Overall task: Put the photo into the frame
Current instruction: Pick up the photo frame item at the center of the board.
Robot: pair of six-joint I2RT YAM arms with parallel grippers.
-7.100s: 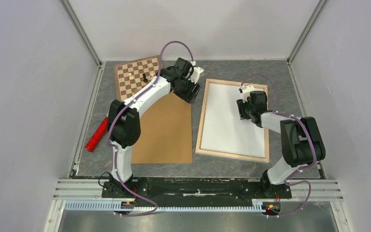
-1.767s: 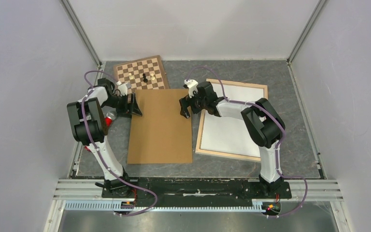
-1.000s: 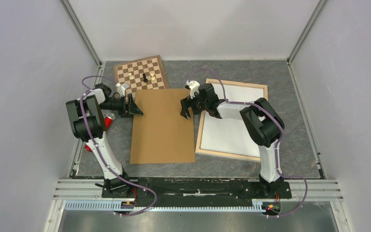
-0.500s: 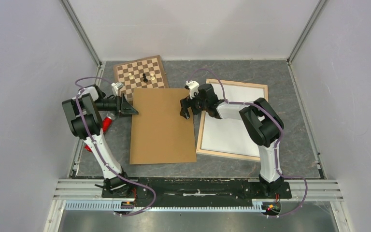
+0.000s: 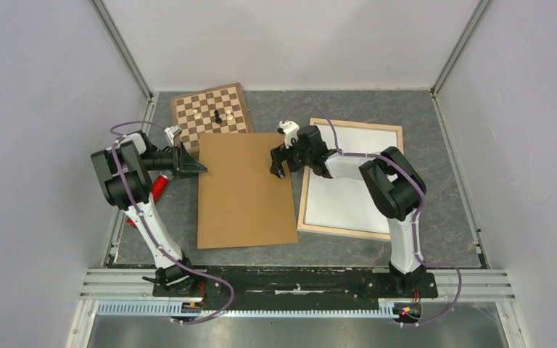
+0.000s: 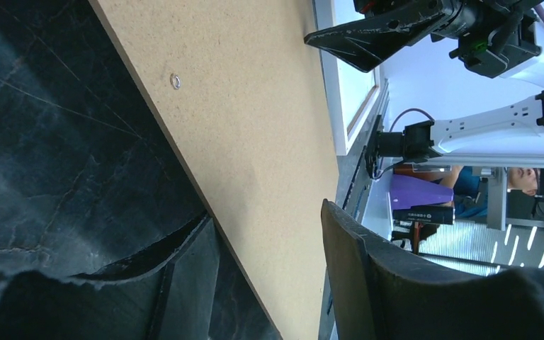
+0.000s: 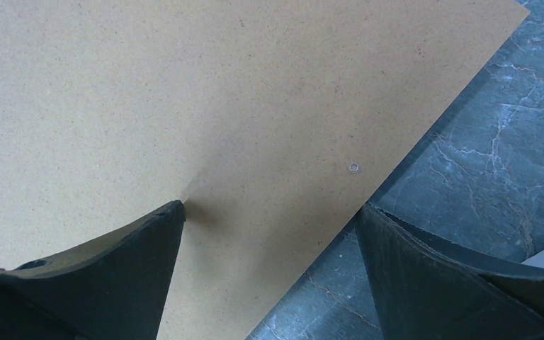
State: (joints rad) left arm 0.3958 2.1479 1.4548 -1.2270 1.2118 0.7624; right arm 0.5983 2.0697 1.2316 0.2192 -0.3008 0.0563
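Frame [image 5: 348, 234], of thin light wooden bars, lies flat on the right half of the grey table [image 5: 442, 181]. Its long axis runs near to far, the far end leaning slightly right. Photo [image 5: 336, 204] lies inside it as a plain white sheet filling the opening, on the same axis; the printed side is not visible. Brown backing board [image 5: 243, 192], about as large, lies flat just left of the frame, long axis also near to far. Its near right corner reaches the frame's near left corner; overlap cannot be told. Chessboard [image 5: 236, 101] lies just beyond the board's far edge and carries three small pieces [image 5: 217, 116].

Right gripper [image 5: 279, 170], jaws spread wide, straddles the board's right edge near its far corner. One fingertip [image 7: 173, 212] rests on the brown surface and the other finger hangs over bare table; nothing is pinched. Left gripper [image 5: 197, 167], jaws partly spread, sits at the board's left edge near the far corner with that edge running between its fingers; contact cannot be told.

Red object [image 5: 161, 187] shows partly behind the left arm. Eyelet [image 7: 354, 168] is set in the board near its edge.
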